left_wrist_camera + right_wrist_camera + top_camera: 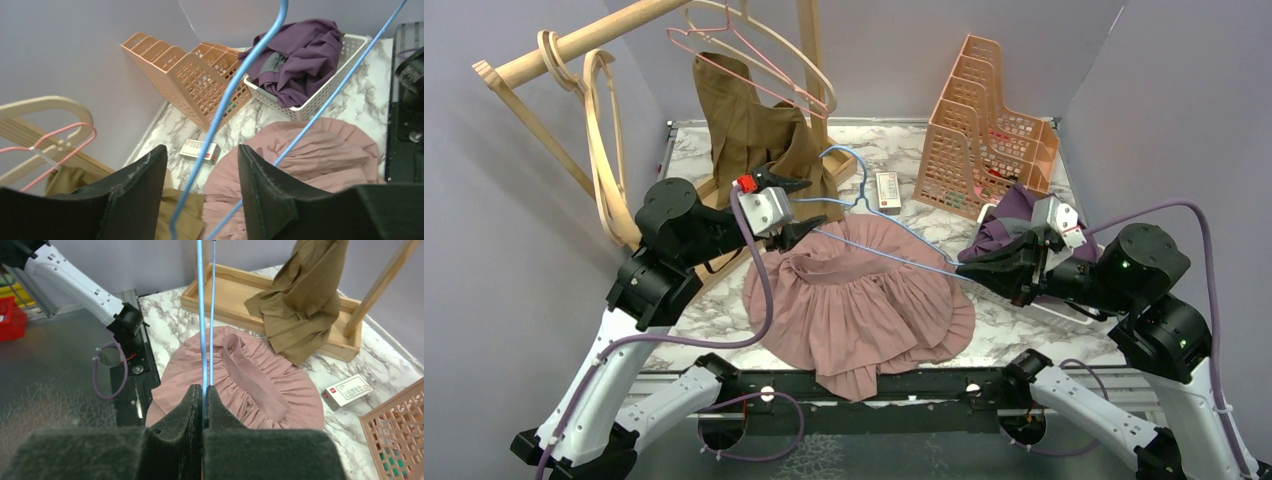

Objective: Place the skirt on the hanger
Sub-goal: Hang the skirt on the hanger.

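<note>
The pink pleated skirt (859, 305) lies spread flat on the marble table, its waistband (252, 382) facing up. A blue wire hanger (894, 235) hangs in the air above it. My right gripper (967, 264) is shut on the hanger's right end, and the two blue wires (202, 315) run straight out from its pads. My left gripper (802, 208) is open at the hanger's left end. In the left wrist view the blue wire (225, 97) passes between the spread fingers (145, 182) and touches neither. The skirt (320, 150) lies below.
A wooden rack stands at the back left with a brown garment (749, 130), a pink hanger (744, 50) and wooden hangers (599, 130). An orange file organiser (984, 130) and a small box (888, 190) sit behind the skirt, and a white basket of purple cloth sits to its right.
</note>
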{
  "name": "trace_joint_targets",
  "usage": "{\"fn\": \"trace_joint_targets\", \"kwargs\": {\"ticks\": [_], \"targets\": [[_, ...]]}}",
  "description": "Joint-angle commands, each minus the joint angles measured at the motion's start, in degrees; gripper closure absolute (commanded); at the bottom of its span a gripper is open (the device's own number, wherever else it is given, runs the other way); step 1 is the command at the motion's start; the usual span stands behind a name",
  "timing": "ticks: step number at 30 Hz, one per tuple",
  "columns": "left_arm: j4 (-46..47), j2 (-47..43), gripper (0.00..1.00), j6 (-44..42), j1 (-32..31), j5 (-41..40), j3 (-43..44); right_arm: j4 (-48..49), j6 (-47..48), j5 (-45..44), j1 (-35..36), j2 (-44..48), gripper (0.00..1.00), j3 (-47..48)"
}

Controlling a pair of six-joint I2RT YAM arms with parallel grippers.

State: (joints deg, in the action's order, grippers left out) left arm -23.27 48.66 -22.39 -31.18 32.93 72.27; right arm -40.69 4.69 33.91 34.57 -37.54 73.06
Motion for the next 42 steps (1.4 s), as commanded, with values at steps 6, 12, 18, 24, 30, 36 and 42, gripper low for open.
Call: {"fn": "trace_joint_targets", "kwargs": {"ticks": [6,12,18,24,30,36,42], "targets": [[-6.95,0.46,0.95,-8.12,0.24,3.50,2.85,-2.82,2.52,7.34,0.50,-3.05,0.99,2.75],[-7.34,-0.73,1.00,-8.57,0.24,2.50,0.63,-2.82,3.45,9.34,0.50,-5.09,0.97,3.49],[-7.41,-0.64,1.00,-9.71,0.24,1.94,-0.51,2.83,-1.07,2.71,0.50,-9.76,0.37,6.35],[-7.12,0.89,1.00,-10.65,0.16,2.13,-1.73,3.55,-3.93,0.98,0.50,-22.23,0.33,14.76],[-4.23,2.27,1.00,-10.48,0.07,1.87,-4.22,13.97,-15.83,8.69,0.54,-32.50,0.33,17.10],[-2.38,3.29,1.00,-9.99,0.07,1.60,-6.10,23.91,-24.93,13.33,1.76,-36.42,0.36,14.50],[-1.33,3.72,1.00,-9.42,0.07,2.23,-7.32,26.50,-25.72,14.41,3.28,-39.43,0.48,13.50]]}}
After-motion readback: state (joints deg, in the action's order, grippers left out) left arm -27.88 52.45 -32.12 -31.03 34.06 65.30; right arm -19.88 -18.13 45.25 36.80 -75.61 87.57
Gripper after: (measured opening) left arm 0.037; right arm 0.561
